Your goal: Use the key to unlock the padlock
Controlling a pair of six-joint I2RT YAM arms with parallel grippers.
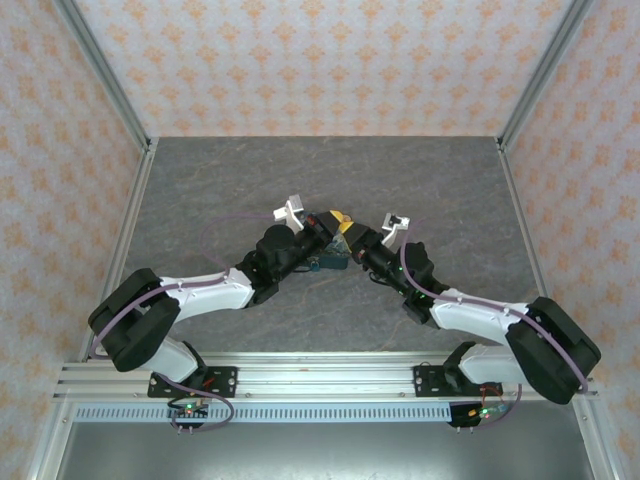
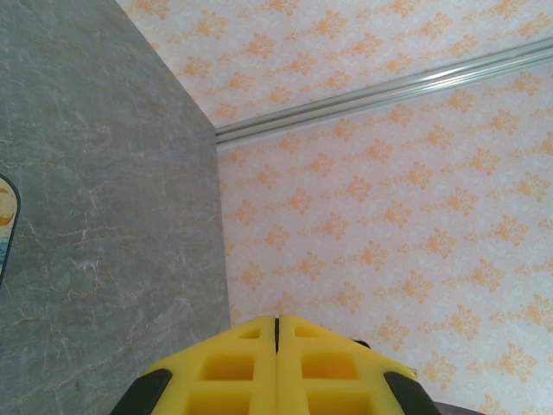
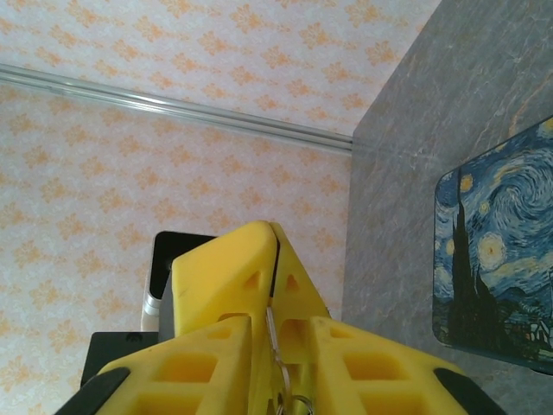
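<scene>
- A small flat rectangular box printed in dark blue with yellow-white swirls is seen lying flat on the grey marbled tabletop (image 1: 300, 170)
- In the overhead view the printed box is found near the middle of the tabletop, at about 6 o'clock of the spot where the two arms meet, and is held by neither gripper
- From the right wrist camera the printed box is placed at 3 o'clock of the fingers, apart from them
- The left gripper (image 2: 277, 322), fitted with yellow ribbed plastic fingers (image 2: 229, 367), is shown with its fingers pressed together along one seam; nothing is seen between them
- In the left wrist view a thin sliver of the printed box is caught at the 9 o'clock edge
- The right gripper (image 3: 278, 328), with the same yellow fingers (image 3: 199, 367), is shown with its fingers a little apart
- A thin silver metal ring (image 3: 273, 341) is seen in that gap; whether it is touched by the pads cannot be told
- The closed fingertips of the left gripper (image 3: 229, 272) are seen as a yellow wedge at 12 o'clock of the right fingers, just beside them
- In the overhead view both grippers are brought tip to tip above the tabletop, the left arm reaching in from 8 o'clock and the right arm from 4 o'clock
- The tabletop is enclosed by walls of orange-patterned wallpaper (image 1: 300, 60)
</scene>
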